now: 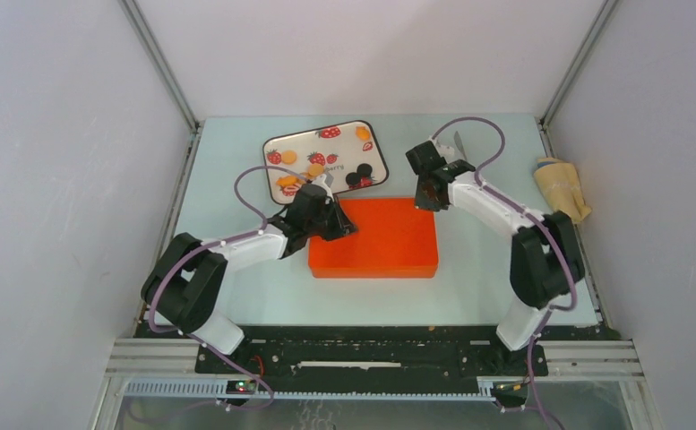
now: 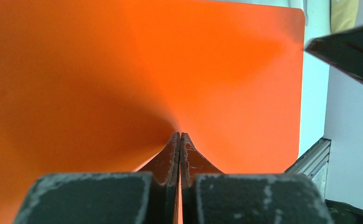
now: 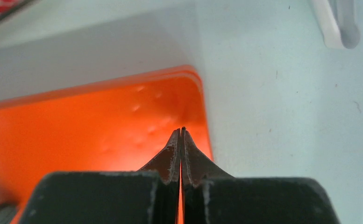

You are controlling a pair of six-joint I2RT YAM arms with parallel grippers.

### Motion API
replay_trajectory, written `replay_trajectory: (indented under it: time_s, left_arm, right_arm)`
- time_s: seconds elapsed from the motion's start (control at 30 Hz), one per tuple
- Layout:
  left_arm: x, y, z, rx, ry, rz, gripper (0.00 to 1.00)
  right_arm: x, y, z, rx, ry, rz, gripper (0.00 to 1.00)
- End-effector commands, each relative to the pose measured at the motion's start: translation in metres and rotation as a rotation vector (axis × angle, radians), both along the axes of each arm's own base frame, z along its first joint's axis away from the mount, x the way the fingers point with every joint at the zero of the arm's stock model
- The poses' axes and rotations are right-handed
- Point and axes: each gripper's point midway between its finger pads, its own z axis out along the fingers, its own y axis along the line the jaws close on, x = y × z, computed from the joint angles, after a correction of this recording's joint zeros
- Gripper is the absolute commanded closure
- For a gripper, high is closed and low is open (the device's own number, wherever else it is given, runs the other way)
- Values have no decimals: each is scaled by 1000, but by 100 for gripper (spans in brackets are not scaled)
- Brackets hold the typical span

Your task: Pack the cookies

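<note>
Kid: Where are the cookies (image 1: 287,157)?

Me: On the strawberry tray (image 1: 306,143), just behind the orange box (image 1: 389,242) on the counter (image 1: 469,278).

Kid: And your fingers?

Me: My left fingers (image 2: 179,142) and right fingers (image 3: 181,140) are squeezed shut, holding nothing I can see. The left sit over the top of the box, the right at a back corner. I think that's to open it.

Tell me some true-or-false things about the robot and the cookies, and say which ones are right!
1. The cookies lie on the strawberry tray. True.
2. The box is green. False: it is orange.
3. The left end effector is wide open. False: its fingers are pressed together.
4. The right end effector is at a corner of the box. True.
5. Every cookie is black. False: most are orange and only a few are black.
</note>
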Motion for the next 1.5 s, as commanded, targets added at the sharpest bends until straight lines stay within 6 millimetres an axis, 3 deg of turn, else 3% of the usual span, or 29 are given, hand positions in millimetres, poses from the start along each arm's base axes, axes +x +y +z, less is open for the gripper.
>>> replay_trajectory:
  time_s: [0.0,0.1,0.2,0.47,0.57,0.67,0.8,1.0,1.1,1.23,1.47]
  left_arm:
    - [-13,1,-17,63,61,-40,100]
    - [-12,0,-16,62,56,-44,100]
    - [-12,0,-14,61,50,-48,100]
    - [-12,-2,-14,61,47,-60,100]
    - [-12,-3,-14,61,49,-62,100]
    - [-12,-5,-13,59,47,-66,100]
    - [-12,-11,-11,52,46,-79,100]
    - [-14,-16,-7,46,39,-92,100]
    - [-14,-16,-5,47,36,-93,100]
    - [-14,-16,-3,47,31,-92,100]
    - [-15,-15,5,42,12,-92,100]
  right_arm:
    - [3,-13,-55,-6,140,-14,100]
    - [-4,-15,-74,-21,179,-21,100]
    - [-4,-10,-66,-11,148,-14,100]
    - [2,1,-3,36,-36,10,100]
    - [-9,6,31,60,-105,42,100]
    - [-30,12,44,48,-111,68,100]
    - [-71,23,22,63,-41,104,100]
    - [-126,24,-54,89,144,90,100]
    - [-147,18,-79,77,206,71,100]
    - [-147,16,-76,69,189,66,100]
    - [-129,17,-39,84,58,68,100]
